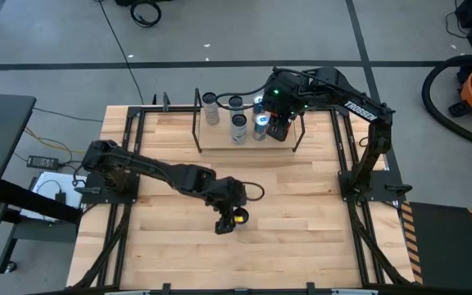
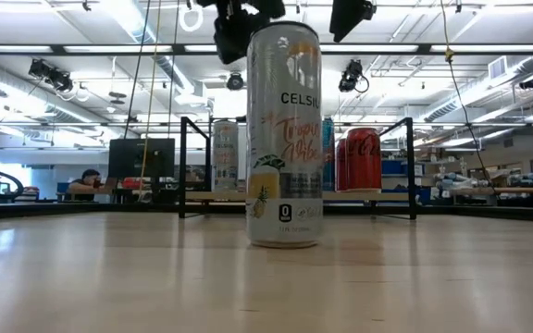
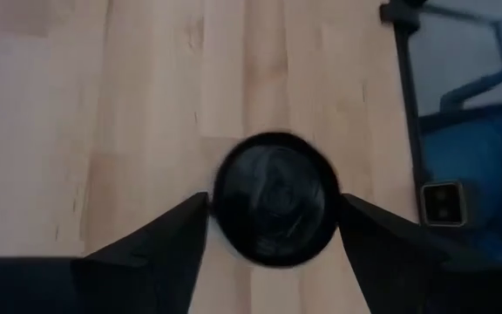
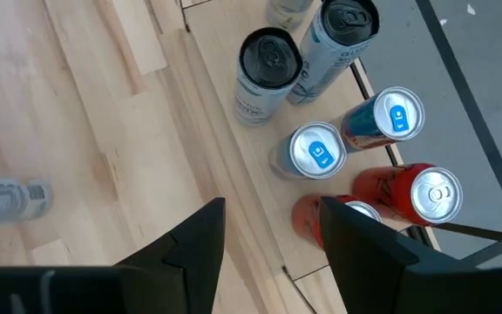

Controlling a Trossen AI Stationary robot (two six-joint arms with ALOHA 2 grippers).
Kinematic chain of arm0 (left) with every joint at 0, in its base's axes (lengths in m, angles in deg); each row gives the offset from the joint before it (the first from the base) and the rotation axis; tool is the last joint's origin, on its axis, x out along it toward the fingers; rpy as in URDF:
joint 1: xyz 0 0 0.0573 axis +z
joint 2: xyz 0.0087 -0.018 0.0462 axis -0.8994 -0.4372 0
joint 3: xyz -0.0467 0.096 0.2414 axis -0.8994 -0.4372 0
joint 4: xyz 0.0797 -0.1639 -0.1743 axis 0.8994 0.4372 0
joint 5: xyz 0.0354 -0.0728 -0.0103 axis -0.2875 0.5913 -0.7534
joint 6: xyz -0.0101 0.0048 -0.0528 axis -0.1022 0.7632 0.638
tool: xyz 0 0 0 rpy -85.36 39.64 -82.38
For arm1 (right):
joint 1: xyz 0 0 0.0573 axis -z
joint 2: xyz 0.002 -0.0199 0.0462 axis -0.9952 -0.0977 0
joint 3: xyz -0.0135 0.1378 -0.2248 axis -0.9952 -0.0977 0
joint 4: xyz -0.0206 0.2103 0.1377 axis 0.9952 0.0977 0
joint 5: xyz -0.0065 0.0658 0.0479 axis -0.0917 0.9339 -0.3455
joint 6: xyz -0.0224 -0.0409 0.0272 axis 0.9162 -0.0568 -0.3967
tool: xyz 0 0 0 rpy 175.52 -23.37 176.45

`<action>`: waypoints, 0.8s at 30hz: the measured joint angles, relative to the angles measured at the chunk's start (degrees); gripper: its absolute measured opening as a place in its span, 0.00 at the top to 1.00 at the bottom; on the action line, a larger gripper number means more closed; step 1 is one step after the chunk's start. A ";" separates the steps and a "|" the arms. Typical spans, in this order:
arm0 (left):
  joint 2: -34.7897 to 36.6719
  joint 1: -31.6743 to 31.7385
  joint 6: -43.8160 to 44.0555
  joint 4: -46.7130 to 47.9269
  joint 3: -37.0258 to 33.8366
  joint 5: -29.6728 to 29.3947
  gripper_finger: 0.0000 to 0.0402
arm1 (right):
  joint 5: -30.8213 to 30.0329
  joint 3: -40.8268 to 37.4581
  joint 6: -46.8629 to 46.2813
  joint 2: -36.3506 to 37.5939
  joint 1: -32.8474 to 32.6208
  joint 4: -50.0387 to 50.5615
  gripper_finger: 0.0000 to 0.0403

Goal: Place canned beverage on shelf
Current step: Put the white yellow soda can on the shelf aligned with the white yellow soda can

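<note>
- Several cans already stand on the shelf at the far side of the table: two red cans, two blue-topped cans, and a few pale ones. We judge that part done.
- One tall pale can is not yet on the shelf. It stands upright on the bare table, well in front of the shelf and toward the near edge.
- The left gripper hangs straight above this can. Its two dark fingers flank the can's top, one on each side, very close to the rim.
- We cannot tell whether the fingers are pressing the can or just short of it. The can rests flat on the table, not lifted.
- The right gripper hovers over the shelf by the red cans, its fingers apart and holding nothing.
- Left to do, in our judgement: secure the grip, lift, carry the can to a free spot on the shelf board, set it down.
</note>
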 joint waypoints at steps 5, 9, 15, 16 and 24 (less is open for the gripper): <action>-0.22 -1.23 -1.26 -0.65 -0.02 -1.14 0.35 | -0.02 0.00 0.00 -0.04 0.00 0.00 0.52; -0.22 -1.32 -1.28 -0.68 -0.02 -1.26 0.35 | -0.03 -0.02 0.00 -0.04 0.00 0.01 0.52; -0.22 -0.74 0.05 -0.95 -0.02 -1.65 0.35 | -0.04 -0.02 0.00 -0.04 0.00 0.01 0.52; -0.22 -0.61 -0.28 -0.96 -0.02 -1.65 0.35 | -0.06 -0.02 -0.08 -0.04 0.00 0.01 0.52; -0.22 0.04 -7.25 -6.43 -0.03 -0.16 0.35 | 0.01 -0.02 -0.61 -0.04 0.00 0.01 0.52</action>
